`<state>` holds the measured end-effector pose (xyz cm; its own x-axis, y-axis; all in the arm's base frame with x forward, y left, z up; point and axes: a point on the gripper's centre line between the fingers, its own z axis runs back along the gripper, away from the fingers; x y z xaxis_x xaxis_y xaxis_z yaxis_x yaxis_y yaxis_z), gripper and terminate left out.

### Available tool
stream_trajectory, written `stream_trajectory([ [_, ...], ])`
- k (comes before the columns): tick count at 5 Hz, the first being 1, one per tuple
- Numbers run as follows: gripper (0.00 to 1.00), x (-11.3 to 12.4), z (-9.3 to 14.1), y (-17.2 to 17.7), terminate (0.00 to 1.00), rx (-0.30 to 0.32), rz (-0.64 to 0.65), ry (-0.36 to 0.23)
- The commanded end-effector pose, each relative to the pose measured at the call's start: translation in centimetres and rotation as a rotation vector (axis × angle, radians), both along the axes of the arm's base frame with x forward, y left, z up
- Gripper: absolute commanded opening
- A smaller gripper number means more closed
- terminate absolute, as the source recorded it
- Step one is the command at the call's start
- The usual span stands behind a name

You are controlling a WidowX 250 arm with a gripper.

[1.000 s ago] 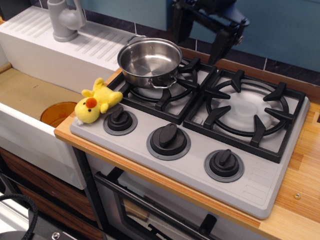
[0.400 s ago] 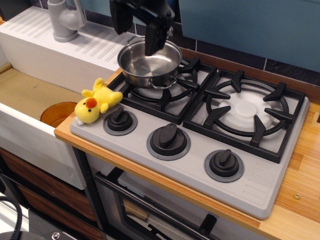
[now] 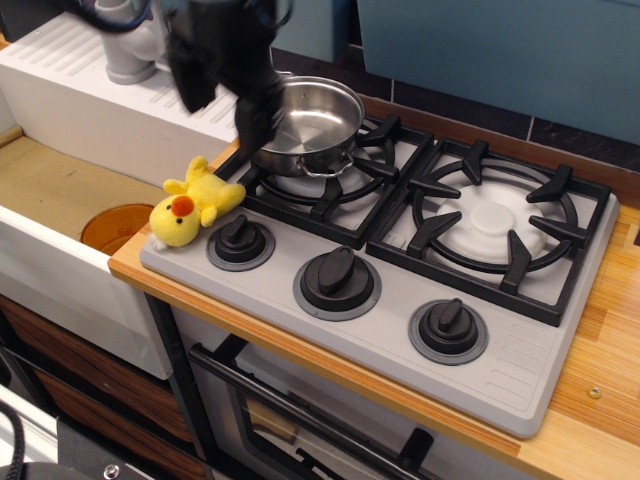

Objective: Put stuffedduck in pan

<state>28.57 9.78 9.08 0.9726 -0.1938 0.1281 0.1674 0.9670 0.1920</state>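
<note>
Yellow stuffedduck (image 3: 192, 207) lies at the stove's left edge; steel pan (image 3: 310, 125) sits on a burner.

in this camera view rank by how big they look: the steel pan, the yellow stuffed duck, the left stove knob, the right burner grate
1. right burner grate
2. pan
3. stuffedduck
4. left stove knob

The dark pincer (image 3: 222, 102) hangs from above, blurred, its two fingers spread apart.
</note>
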Motion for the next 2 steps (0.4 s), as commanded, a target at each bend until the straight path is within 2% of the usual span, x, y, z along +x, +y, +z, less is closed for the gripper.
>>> stream_trajectory([
  [1, 1.0, -1.8, -0.8, 2.6, 0.0, 0.042, -0.015, -0.113],
  [2, 1.0, -2.4, -2.5, 3.1, 0.0, 0.051, -0.008, -0.131],
])
